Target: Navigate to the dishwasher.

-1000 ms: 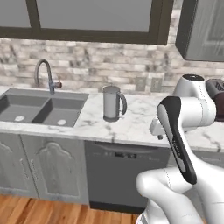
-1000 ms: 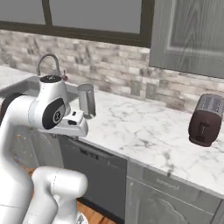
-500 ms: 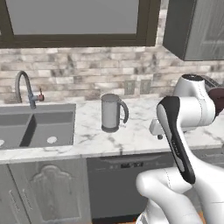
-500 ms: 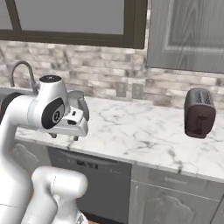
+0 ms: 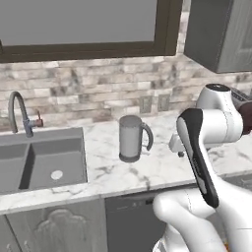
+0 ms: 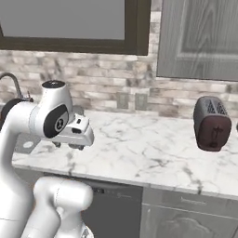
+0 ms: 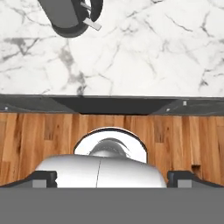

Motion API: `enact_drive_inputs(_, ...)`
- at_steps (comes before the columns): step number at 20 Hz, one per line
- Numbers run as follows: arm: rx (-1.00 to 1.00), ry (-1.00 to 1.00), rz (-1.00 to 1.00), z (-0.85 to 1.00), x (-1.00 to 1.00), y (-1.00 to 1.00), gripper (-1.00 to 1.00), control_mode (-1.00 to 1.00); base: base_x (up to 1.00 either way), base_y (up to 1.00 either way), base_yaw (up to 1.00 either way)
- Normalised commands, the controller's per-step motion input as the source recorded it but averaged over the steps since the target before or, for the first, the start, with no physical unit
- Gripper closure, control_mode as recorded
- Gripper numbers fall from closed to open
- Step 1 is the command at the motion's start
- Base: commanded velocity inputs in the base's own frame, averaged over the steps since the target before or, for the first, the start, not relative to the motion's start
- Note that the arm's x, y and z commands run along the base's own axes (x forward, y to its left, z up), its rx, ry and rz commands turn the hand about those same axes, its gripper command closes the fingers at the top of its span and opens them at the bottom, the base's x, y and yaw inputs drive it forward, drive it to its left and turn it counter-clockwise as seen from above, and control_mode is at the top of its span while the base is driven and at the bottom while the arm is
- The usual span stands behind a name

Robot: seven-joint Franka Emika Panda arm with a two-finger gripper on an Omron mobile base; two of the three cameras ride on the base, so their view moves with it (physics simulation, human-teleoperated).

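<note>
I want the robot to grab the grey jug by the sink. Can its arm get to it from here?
Probably yes. The jug stands alone on the marble counter, nothing around it, and the arm is folded up just beside it. It would have to swing its gripper over first.

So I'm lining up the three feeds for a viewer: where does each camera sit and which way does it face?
Left base view: behind the arm's left, facing the counter, sink, kettle, dishwasher; arm at lower right.
Right base view: behind its right, facing counter, toaster, dishwasher; arm at left.
Hand view: looks down over counter edge, kettle, wood floor.
Both base views share the dishwasher and marble counter.
</note>
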Motion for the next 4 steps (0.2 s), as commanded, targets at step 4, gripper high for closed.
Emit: enact_drive_inputs(4,0.00,0.00,0.00,0.00,0.00,0.00,-1.00,1.00,0.62,0.07,-0.01)
